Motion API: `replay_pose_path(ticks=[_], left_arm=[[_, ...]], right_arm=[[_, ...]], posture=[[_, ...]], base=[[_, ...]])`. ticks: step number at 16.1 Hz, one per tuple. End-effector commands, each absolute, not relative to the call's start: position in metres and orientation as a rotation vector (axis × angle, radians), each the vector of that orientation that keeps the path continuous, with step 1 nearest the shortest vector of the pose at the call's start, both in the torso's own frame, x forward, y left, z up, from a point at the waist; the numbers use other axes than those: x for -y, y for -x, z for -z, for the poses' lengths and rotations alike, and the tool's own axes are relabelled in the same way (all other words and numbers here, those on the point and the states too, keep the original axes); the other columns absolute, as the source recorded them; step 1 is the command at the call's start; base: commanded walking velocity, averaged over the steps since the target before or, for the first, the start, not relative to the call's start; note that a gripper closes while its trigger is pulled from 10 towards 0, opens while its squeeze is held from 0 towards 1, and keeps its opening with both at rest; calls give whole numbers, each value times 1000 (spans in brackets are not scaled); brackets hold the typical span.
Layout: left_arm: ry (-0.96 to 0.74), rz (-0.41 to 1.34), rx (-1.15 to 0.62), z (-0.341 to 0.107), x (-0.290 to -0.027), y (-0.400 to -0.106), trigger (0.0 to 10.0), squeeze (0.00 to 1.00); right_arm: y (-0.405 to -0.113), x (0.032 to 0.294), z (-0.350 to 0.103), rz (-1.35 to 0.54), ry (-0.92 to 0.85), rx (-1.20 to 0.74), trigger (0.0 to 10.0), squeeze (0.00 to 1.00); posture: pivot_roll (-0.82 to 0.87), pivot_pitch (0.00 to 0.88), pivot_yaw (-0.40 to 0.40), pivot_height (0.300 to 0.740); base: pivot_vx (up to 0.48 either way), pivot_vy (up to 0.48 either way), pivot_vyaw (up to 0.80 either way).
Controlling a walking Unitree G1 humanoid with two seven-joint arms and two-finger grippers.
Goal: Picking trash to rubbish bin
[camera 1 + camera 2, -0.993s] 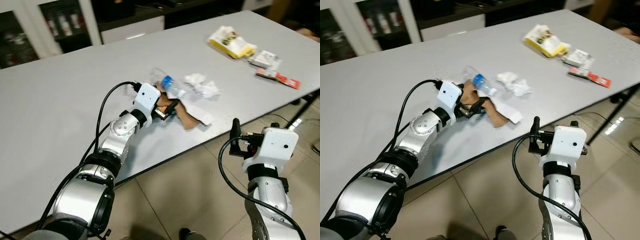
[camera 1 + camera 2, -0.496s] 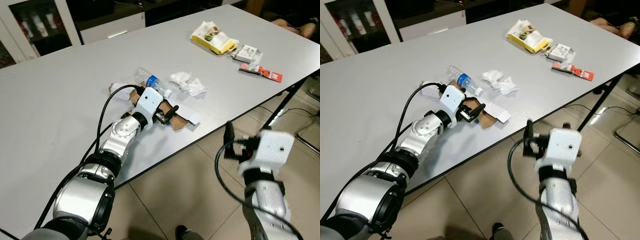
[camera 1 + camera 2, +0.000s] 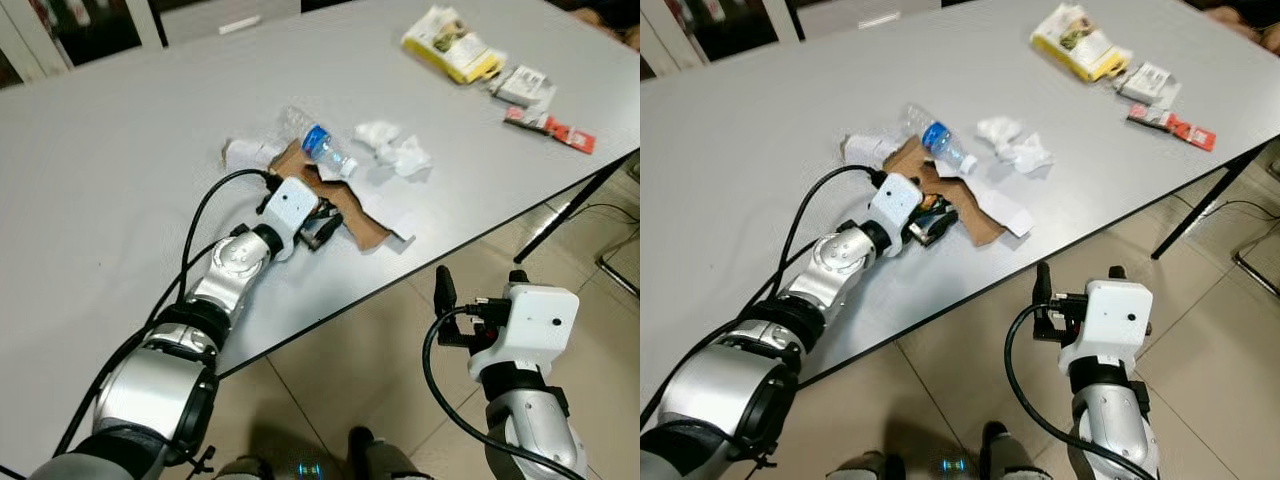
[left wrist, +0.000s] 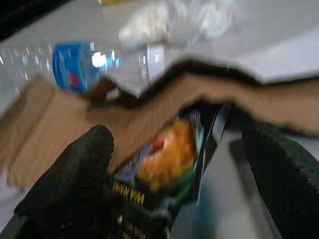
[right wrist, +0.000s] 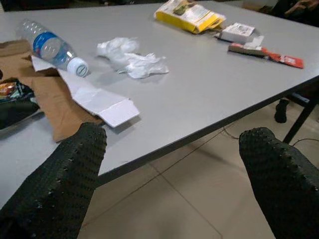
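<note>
A pile of trash lies near the front edge of the grey table (image 3: 120, 150): a torn brown cardboard piece (image 3: 352, 208), a clear plastic bottle (image 3: 322, 148) with a blue label, and crumpled white tissue (image 3: 397, 152). My left gripper (image 3: 322, 228) rests on the table at the cardboard's near edge. It is open, with a colourful snack wrapper (image 4: 167, 172) lying between its fingers (image 4: 75, 189). My right gripper (image 3: 1077, 280) is held open in front of the table edge, above table height, over the floor, holding nothing.
At the far right of the table lie a yellow packet (image 3: 452, 42), small white packets (image 3: 528, 85) and a red wrapper (image 3: 558, 128). A crumpled white paper (image 3: 240, 152) sits left of the cardboard. A black table leg (image 3: 570, 205) slants down at the right over the tiled floor (image 3: 340, 360).
The whole view has shifted, so the camera moved. My left gripper stays at the cardboard with the wrapper between its fingers. The right arm has swayed a little in front of the table edge.
</note>
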State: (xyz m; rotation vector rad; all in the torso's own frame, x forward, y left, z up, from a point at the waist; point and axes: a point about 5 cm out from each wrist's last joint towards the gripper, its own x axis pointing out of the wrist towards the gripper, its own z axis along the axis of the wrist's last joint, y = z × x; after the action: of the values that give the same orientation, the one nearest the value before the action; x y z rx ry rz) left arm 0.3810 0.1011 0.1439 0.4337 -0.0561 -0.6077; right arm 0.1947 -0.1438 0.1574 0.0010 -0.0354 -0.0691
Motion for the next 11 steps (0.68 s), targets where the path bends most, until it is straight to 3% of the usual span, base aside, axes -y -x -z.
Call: replay_pose_path(ticks=[1, 7, 8, 9, 11], left_arm=[[-476, 637, 40, -141, -99, -380, 10000, 0], [-561, 667, -26, -127, -101, -376, 10000, 0], [-548, 671, -39, -125, -101, -375, 9373, 0], [-530, 686, -42, -125, -102, -374, 0, 0], [-532, 699, -46, -123, -102, -373, 0, 0]], right_arm=[[-191, 143, -158, 55, -8, 24, 10000, 0], [-186, 137, -158, 25, -8, 1, 10000, 0], [-185, 137, -159, 24, -8, -1, 10000, 0], [-185, 136, -159, 24, -8, -2, 10000, 0], [-186, 137, -159, 27, -7, -3, 10000, 0]], posture=[[-73, 268, -5, 740], [-90, 285, -10, 740], [-93, 286, -9, 740], [-93, 285, -8, 740], [-92, 284, -7, 740]], base=[[0, 0, 0], [0, 0, 0], [0, 0, 0], [0, 0, 0], [0, 0, 0]])
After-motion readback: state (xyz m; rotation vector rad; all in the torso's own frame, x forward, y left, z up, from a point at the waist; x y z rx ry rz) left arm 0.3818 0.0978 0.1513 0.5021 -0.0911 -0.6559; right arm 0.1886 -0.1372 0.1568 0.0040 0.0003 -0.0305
